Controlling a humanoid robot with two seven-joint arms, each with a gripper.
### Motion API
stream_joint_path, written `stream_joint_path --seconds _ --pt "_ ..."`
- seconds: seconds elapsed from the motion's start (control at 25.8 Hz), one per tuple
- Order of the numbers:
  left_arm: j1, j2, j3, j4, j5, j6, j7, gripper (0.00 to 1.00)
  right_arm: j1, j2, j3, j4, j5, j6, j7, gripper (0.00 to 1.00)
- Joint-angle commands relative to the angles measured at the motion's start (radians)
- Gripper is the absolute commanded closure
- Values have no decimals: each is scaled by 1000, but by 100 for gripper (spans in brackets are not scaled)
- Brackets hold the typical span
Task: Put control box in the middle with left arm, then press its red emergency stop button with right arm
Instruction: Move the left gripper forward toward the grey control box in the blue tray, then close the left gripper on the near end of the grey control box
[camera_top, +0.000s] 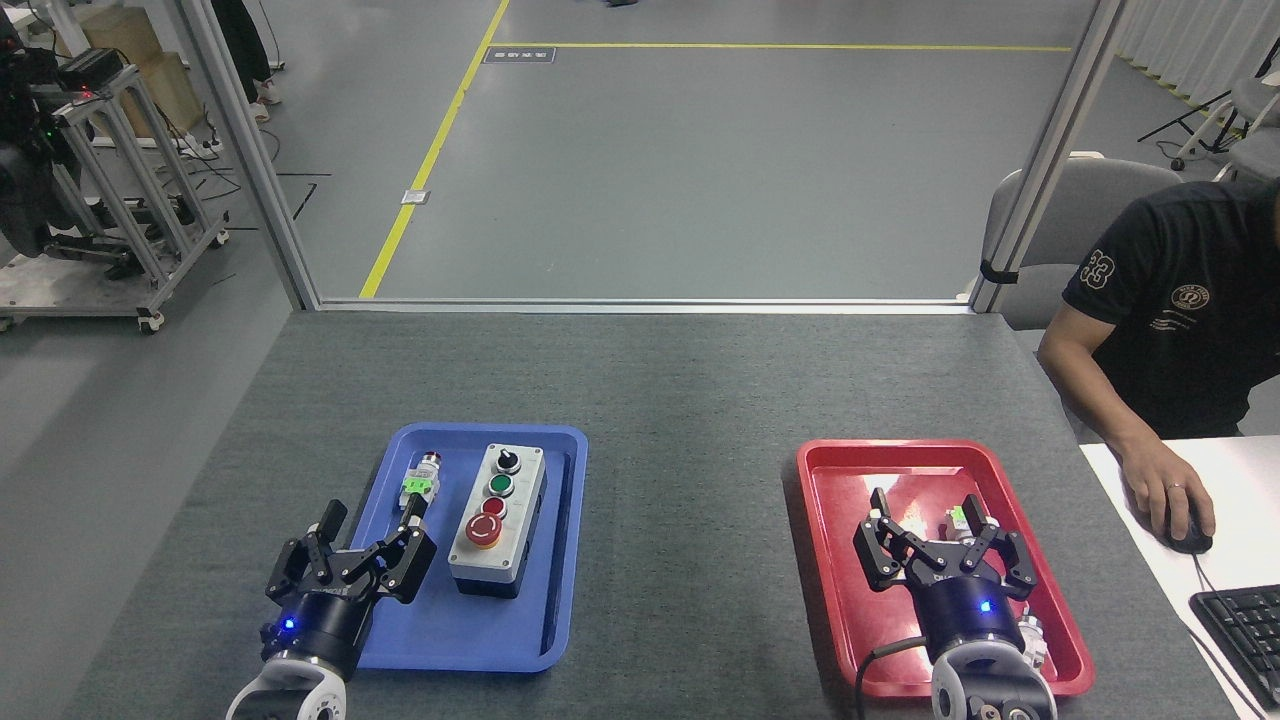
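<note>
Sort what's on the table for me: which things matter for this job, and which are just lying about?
Job:
control box, in the blue tray
red emergency stop button
left gripper, open
right gripper, open
bare tabletop middle

Lying about:
silver-and-green switch part
red tray, small part in it
person with mouse, keyboard

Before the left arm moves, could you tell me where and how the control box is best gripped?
Probably across its long sides near the middle, from above. The control box lies flat in the blue tray, long axis running away from the robot, buttons on top. The open left claw could straddle its narrow width while avoiding the red emergency stop button.
</note>
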Motion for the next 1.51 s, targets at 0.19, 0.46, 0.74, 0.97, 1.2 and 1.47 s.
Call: stream_joint_path --seconds 0.19,0.46,0.74,0.97,1.2,1.47 --pt "55 11 -12 -77 -144 4 11 1 2 -4 0 0 -2 0 -1 0" --pt "73 -115 -41 8 -401 7 3 1 0 -1 0 0 -2 0 -1 0" --pt "-57 -145 -79 233 -447 119 -5 1 -2 1 0 0 0 3 -1 0" --pt "-106 -138 -79 310 -440 125 -5 1 -6 -4 0 -1 -2 -1 -1 0" --pt "-103 -136 -79 298 -432 112 -6 1 -8 -2 0 0 -2 0 -1 0" --pt "-100 -136 -79 253 -403 63 -6 1 -8 -1 0 0 0 0 -1 0"
